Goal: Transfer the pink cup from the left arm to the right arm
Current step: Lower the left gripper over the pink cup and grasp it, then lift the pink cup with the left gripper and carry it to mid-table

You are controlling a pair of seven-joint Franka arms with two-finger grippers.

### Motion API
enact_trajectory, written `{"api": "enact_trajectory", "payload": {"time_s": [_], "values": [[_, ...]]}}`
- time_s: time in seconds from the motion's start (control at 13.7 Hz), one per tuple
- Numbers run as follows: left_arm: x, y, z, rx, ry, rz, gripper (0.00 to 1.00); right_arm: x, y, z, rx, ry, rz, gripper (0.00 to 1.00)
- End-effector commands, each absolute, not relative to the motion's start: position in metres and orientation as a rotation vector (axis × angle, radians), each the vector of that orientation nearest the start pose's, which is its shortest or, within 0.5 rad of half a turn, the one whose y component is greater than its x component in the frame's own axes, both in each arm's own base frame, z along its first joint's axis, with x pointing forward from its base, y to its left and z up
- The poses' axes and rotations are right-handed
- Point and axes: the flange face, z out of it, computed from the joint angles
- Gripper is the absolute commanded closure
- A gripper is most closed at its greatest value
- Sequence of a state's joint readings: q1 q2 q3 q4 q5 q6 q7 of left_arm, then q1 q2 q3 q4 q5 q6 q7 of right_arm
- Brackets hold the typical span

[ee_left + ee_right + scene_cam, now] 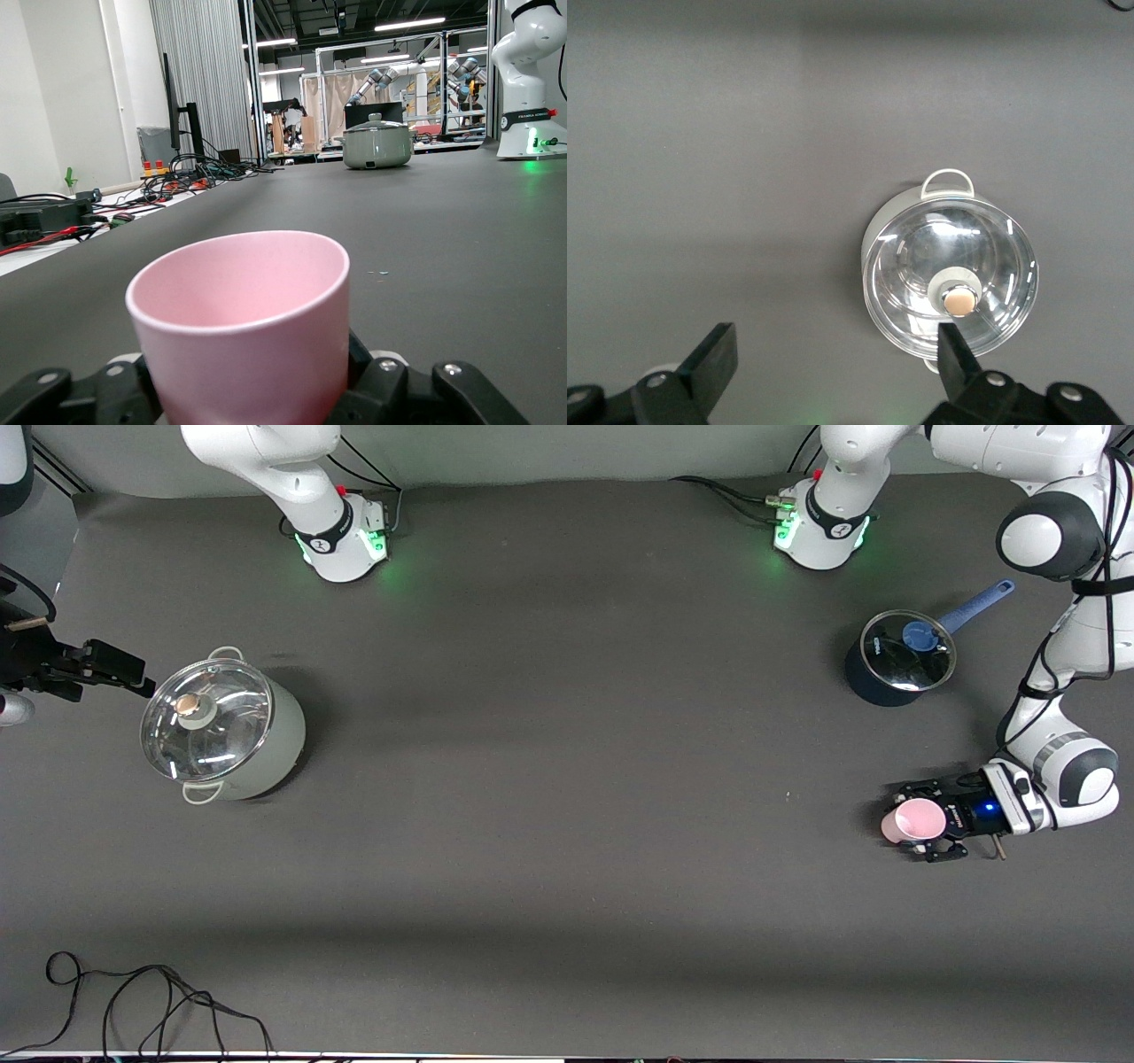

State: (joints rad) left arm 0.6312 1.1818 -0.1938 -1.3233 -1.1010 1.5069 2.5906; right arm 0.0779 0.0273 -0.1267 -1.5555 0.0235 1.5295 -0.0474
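Front view: left gripper [921,834] clamps pink cup [918,820] low at its table end; right gripper [833,363] waits spread wide, empty; handover not started.

Grey lidded pot [223,727], blue saucepan [897,660], black cable [142,1001].

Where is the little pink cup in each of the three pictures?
Front view: the pink cup sits in the left end effector, toward the left arm's end of the table.
Left wrist view: the cup fills the foreground.
Right wrist view: not in it.
Shared landmark: the grey lidded pot.
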Motion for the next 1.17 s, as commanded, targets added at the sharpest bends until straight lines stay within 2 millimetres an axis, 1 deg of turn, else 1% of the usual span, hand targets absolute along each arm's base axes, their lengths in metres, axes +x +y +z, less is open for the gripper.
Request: {"api": "enact_trajectory", "payload": {"time_s": [0.0,0.15,0.22,0.29,0.37,0.51,0.66,0.73,0.95,1.1], "values": [[0.62,0.196,0.048,1.303,-1.268,1.382,1.0,0.558,-0.023,0.619,-3.115,-0.018,0.064,0.0],[0.635,0.171,0.063,1.256,-1.269,1.383,1.0,0.558,-0.023,0.619,-3.113,-0.018,0.064,0.0],[0.646,0.156,0.076,1.244,-1.245,1.373,1.0,0.558,-0.023,0.619,-3.113,-0.018,0.064,0.0],[0.662,0.137,0.089,1.256,-1.243,1.349,1.0,0.558,-0.024,0.619,-3.113,-0.015,0.064,0.0],[0.677,0.115,0.1,1.254,-1.252,1.337,1.0,0.558,-0.024,0.619,-3.115,-0.015,0.064,0.0],[0.705,0.062,0.124,1.263,-1.237,1.311,1.0,0.558,-0.024,0.619,-3.115,-0.015,0.064,0.0],[0.733,0.014,0.16,1.324,-1.191,1.348,1.0,0.558,-0.024,0.619,-3.113,-0.013,0.064,0.0],[0.744,-0.004,0.176,1.361,-1.158,1.368,1.0,0.557,-0.025,0.619,-3.113,-0.013,0.062,0.0],[0.763,-0.066,0.212,1.441,-1.06,1.367,1.0,0.557,-0.025,0.62,-3.113,-0.013,0.062,0.0],[0.769,-0.092,0.234,1.475,-1.029,1.386,1.0,0.557,-0.025,0.619,-3.113,-0.013,0.064,0.0]]}}
